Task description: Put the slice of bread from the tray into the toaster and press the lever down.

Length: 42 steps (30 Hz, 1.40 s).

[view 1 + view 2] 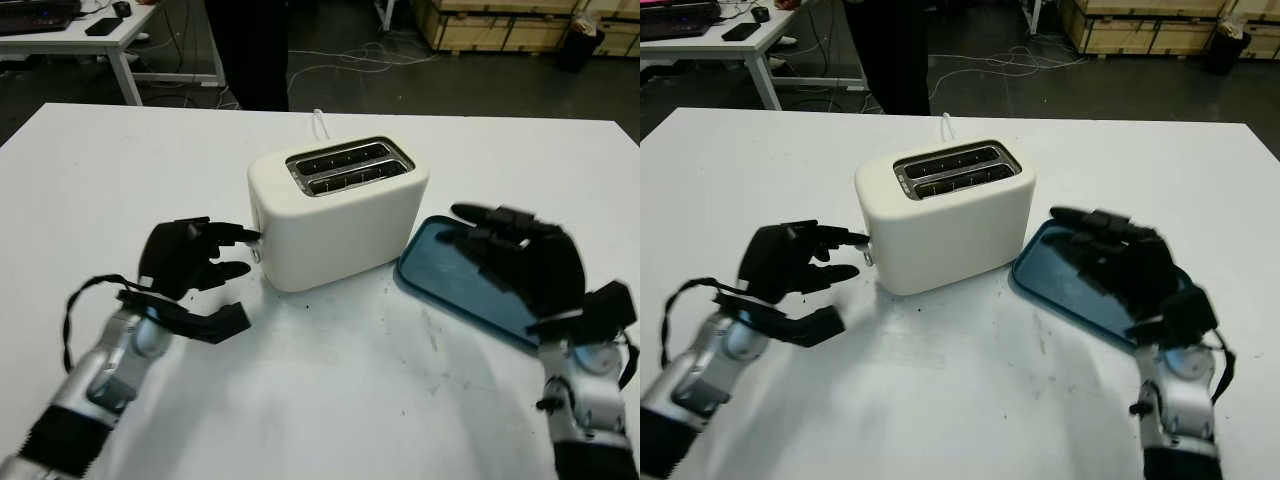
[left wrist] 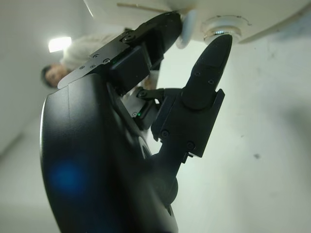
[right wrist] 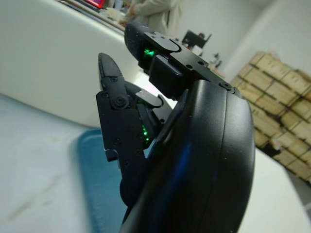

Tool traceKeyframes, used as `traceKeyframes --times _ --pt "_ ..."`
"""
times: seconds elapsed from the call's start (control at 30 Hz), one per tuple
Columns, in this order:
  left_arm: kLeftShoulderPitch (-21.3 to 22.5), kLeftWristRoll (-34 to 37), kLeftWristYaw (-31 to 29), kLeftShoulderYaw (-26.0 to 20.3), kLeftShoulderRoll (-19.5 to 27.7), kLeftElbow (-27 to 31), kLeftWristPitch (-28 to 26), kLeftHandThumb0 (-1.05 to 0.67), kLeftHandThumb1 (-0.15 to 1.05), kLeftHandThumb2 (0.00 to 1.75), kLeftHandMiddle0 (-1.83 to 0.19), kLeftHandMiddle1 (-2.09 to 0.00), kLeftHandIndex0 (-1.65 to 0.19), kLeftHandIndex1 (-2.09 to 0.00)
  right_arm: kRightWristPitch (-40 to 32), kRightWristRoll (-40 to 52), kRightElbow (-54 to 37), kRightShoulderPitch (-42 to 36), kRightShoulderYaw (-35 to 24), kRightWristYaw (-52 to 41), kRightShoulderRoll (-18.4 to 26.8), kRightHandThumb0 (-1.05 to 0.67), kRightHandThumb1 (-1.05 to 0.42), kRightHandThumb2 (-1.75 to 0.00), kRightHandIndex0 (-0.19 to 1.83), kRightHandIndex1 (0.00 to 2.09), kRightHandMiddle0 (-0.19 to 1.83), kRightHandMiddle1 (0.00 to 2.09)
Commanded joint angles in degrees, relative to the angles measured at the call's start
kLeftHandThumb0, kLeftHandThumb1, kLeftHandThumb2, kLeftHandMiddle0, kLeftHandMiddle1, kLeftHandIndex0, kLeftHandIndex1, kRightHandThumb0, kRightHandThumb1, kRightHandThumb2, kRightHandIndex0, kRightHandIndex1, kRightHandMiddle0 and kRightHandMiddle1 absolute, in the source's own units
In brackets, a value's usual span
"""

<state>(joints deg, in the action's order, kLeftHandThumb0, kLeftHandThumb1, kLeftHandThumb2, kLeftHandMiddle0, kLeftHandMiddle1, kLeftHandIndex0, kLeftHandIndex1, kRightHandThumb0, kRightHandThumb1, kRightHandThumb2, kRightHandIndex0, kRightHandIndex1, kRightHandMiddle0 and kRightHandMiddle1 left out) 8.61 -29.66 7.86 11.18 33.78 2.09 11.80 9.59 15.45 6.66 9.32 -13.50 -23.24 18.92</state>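
A white two-slot toaster (image 1: 340, 215) stands mid-table, its slots (image 1: 348, 167) dark; I cannot tell whether bread is inside. My left hand (image 1: 225, 255) is at the toaster's left end and holds nothing. One fingertip (image 2: 170, 29) meets the small lever (image 2: 188, 26), and another (image 2: 218, 48) is just short of the round knob (image 2: 224, 23) below it. The blue tray (image 1: 440, 270) lies right of the toaster with no bread on its visible part. My right hand (image 1: 500, 240) hovers open over the tray, hiding its rear half.
A white cord (image 1: 320, 122) runs from the toaster's back toward the far table edge. A person in dark trousers (image 1: 250, 50) stands beyond it. A white desk (image 1: 90, 30) is at the back left, wooden crates (image 1: 500, 25) at the back right.
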Motion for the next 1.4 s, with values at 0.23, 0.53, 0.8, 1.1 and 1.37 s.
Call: traceKeyframes --times 0.23,0.53,0.8,1.1,1.37 --pt "3.1 0.2 -10.5 -10.2 6.8 3.6 -2.9 -0.50 0.76 0.00 -0.95 -0.78 -1.11 0.00 6.1 -7.6 15.5 16.5 1.2 -3.2 10.8 -0.37 -0.88 0.00 0.95 0.16 0.92 0.01" --pt "10.7 1.4 -23.1 -13.7 11.6 6.2 -10.0 -0.55 0.73 0.00 -1.05 -0.54 -1.12 -0.01 5.0 -19.7 25.2 30.4 8.7 -6.1 20.5 -0.44 -0.82 0.00 0.99 0.06 0.85 0.00" --pt "18.3 -1.6 -30.2 -12.0 11.5 7.9 -20.7 -0.58 0.75 0.00 -1.02 -0.47 -1.12 -0.01 9.0 -28.3 32.3 37.4 15.8 -4.2 21.0 -0.32 -0.79 0.00 0.94 0.01 0.81 0.00" --pt "15.5 -3.5 -26.3 -9.9 6.8 8.9 -22.0 -0.58 0.77 0.00 -1.00 -0.51 -1.09 0.00 10.0 -29.9 28.2 32.2 16.8 1.3 18.8 -0.44 -0.81 -0.01 0.94 0.00 0.80 0.00" --pt "11.6 -5.8 -22.0 -9.9 3.0 9.9 -22.7 -0.56 0.78 0.00 -0.83 -0.73 -1.01 0.00 7.6 -30.5 22.7 27.0 16.0 4.3 18.0 -0.53 -0.85 -0.01 0.88 0.00 0.74 0.00"
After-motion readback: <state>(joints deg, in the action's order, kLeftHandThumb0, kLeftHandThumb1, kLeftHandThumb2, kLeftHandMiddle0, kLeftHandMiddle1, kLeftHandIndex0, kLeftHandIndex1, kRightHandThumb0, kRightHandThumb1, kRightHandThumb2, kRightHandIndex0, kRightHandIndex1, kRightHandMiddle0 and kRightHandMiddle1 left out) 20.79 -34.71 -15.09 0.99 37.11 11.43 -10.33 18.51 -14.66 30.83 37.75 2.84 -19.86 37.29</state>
